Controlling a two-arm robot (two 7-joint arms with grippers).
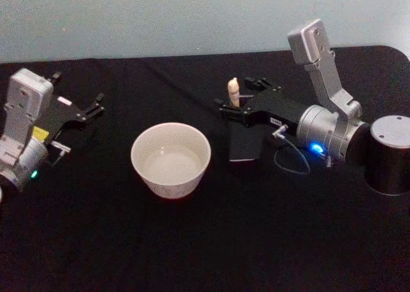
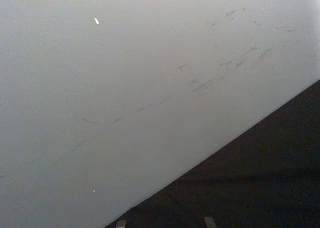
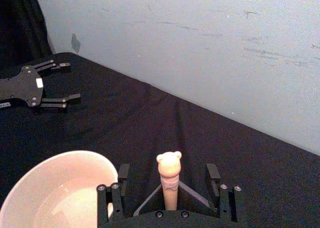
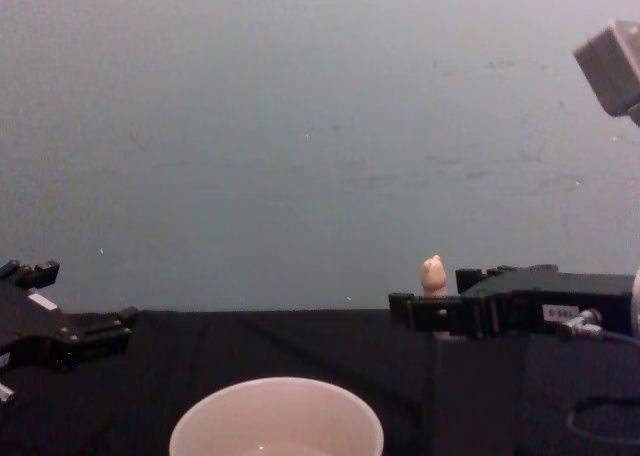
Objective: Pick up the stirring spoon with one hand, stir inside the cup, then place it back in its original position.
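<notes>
The stirring spoon (image 3: 169,180) is stood in the dark holder (image 1: 243,145) beside the cup (image 1: 168,184), flanked untouched by the released right pincer (image 1: 238,100). The left pincer (image 1: 97,105) is parked, released, over the counter (image 1: 192,241).

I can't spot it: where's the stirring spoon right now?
In the head view, the stirring spoon stands upright in the dark holder, right of the cup, between the open fingers of the right tool.

The right hand (image 3: 167,171) holds its fingers apart on either side of the stirring spoon (image 3: 169,180), whose cream handle stands upright. The cup (image 3: 65,156) sits just beside it. Farther across the black desk (image 3: 150,123) is the left hand (image 3: 70,81), fingers spread.
</notes>
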